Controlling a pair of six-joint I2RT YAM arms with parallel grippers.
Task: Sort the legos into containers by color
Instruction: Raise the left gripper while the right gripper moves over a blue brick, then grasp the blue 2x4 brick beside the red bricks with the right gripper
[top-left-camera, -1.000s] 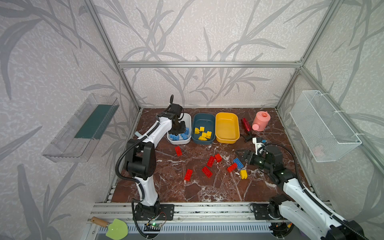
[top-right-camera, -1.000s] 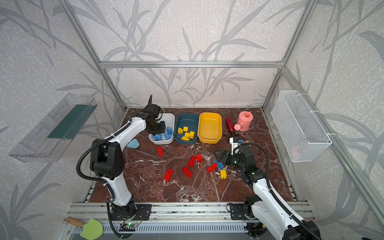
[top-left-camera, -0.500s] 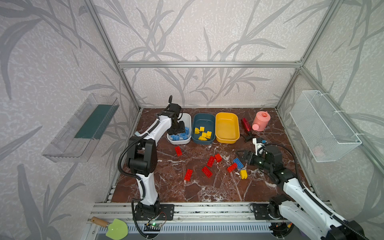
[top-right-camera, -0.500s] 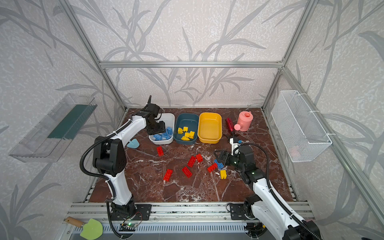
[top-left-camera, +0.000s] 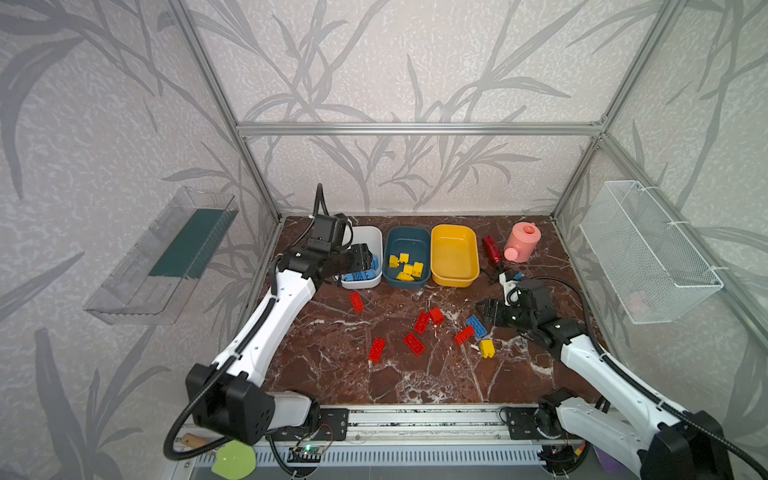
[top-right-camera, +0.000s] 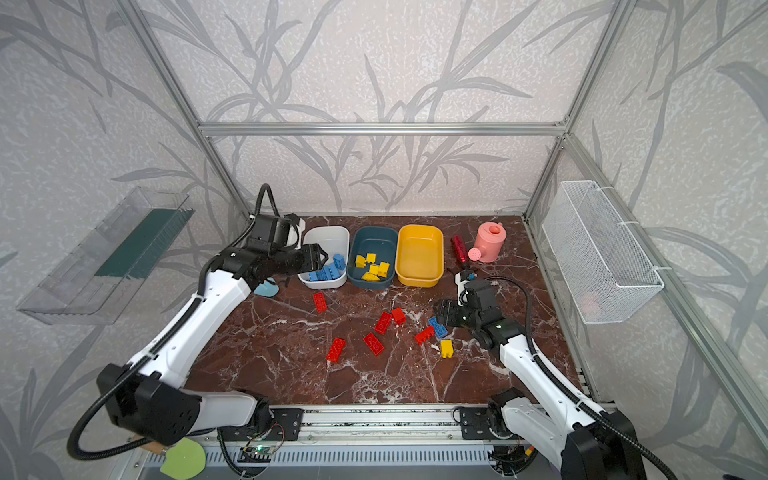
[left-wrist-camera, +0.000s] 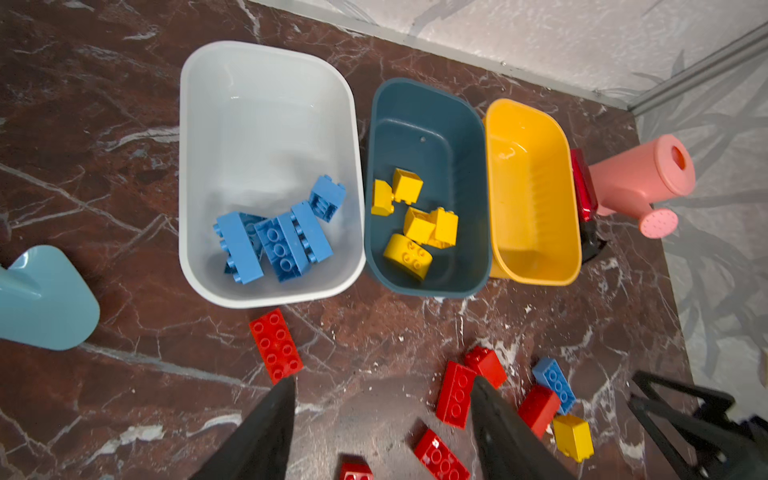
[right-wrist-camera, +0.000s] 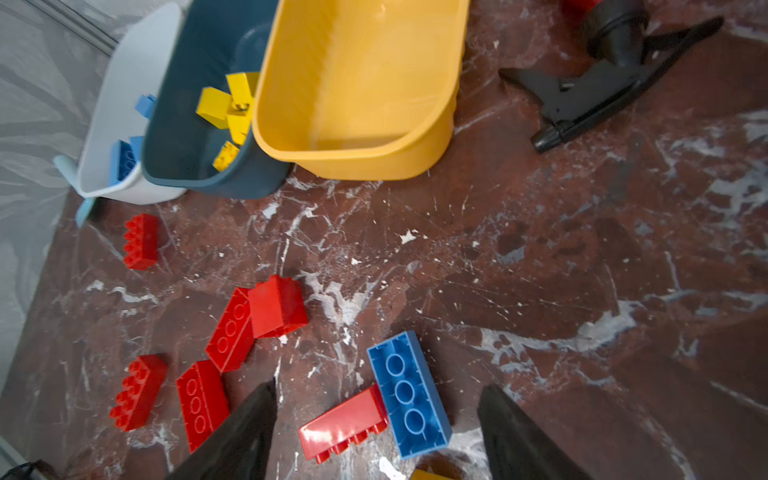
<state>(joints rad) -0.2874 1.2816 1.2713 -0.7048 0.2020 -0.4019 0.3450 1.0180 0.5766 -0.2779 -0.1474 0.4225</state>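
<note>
Containers: white tub (left-wrist-camera: 266, 62), teal tub (left-wrist-camera: 415, 85), yellow tub (left-wrist-camera: 536, 278), in a row near the back wall, rims side by side
Contents: blue bricks (left-wrist-camera: 274, 241) in white; yellow bricks (left-wrist-camera: 419, 224) in teal
Loose, mid-table: six red bricks (top-left-camera: 414, 344), one blue brick (right-wrist-camera: 409, 392), one yellow brick (top-left-camera: 487, 348)
Left gripper (top-right-camera: 322, 259): over the white tub's left edge, jaws spread
Right gripper (right-wrist-camera: 376, 390): raised above the table, jaws spread near the blue brick
Marble table (top-left-camera: 415, 382): bare toward the front rail

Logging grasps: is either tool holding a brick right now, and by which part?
Nothing is held. The left tool is open and empty; the right tool is open over a blue brick lying on the table, not gripping it.
</note>
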